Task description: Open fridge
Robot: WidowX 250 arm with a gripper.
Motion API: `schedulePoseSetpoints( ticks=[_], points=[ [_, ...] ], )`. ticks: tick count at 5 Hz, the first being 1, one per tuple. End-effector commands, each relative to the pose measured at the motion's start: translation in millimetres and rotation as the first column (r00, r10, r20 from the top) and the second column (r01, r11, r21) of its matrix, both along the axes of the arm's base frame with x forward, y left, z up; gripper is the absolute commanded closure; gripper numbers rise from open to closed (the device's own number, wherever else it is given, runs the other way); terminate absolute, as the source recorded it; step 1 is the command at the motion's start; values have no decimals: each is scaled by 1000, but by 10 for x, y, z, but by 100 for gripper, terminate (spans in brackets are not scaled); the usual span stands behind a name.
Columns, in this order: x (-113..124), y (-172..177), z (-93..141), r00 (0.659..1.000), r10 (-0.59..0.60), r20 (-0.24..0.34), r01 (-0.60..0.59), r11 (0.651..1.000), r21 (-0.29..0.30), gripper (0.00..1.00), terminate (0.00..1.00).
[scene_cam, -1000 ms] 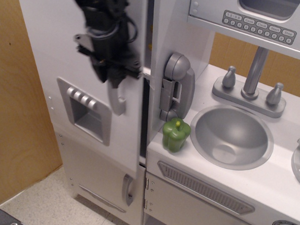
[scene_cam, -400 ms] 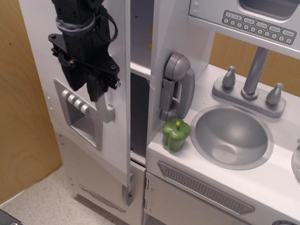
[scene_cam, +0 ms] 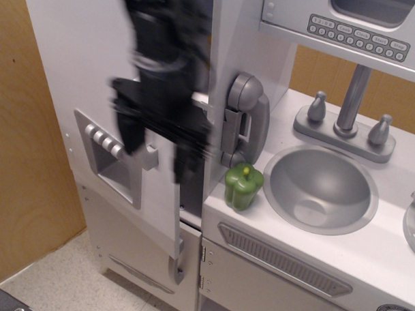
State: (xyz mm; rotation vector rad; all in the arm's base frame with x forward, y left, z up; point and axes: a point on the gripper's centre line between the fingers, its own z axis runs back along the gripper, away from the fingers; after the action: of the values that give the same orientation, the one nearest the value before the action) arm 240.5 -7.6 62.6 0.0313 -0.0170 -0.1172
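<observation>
The tall white fridge (scene_cam: 74, 62) fills the left side. Its large door stands ajar, swung out to the left, with the grey four-button dispenser panel (scene_cam: 115, 159) on its front. A dark gap (scene_cam: 191, 186) shows between the door edge and the fridge body. The lower end of the curved handle (scene_cam: 151, 156) pokes out below the arm. My black gripper (scene_cam: 156, 148) is motion-blurred in front of the door's free edge. Its two fingers (scene_cam: 130, 131) look spread on either side of the handle end, holding nothing.
A green toy pepper (scene_cam: 244, 186) sits on the counter beside the fridge, under a grey wall phone (scene_cam: 244, 119). A sink (scene_cam: 322, 187) and faucet (scene_cam: 349, 99) lie to the right. A smaller lower door with a short handle (scene_cam: 176, 260) and a wooden wall (scene_cam: 23, 156) are on the left.
The fridge door swung outward from nearly shut to ajar. My gripper then let go of the handle and moved right, toward the door's free edge.
</observation>
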Motion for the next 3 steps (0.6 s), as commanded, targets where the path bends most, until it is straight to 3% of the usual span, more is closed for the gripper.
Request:
schedulePoseSetpoints(
  ticks=[1, 2, 3],
  points=[
    [447, -511, 145, 989, -94, 111, 95, 995, -7, 0, 0],
    [759, -455, 220, 994, -33, 108, 37, 998, -40, 0, 0],
    [977, -276, 245, 991, 24, 134, -21, 1000, -20, 0, 0]
  ],
)
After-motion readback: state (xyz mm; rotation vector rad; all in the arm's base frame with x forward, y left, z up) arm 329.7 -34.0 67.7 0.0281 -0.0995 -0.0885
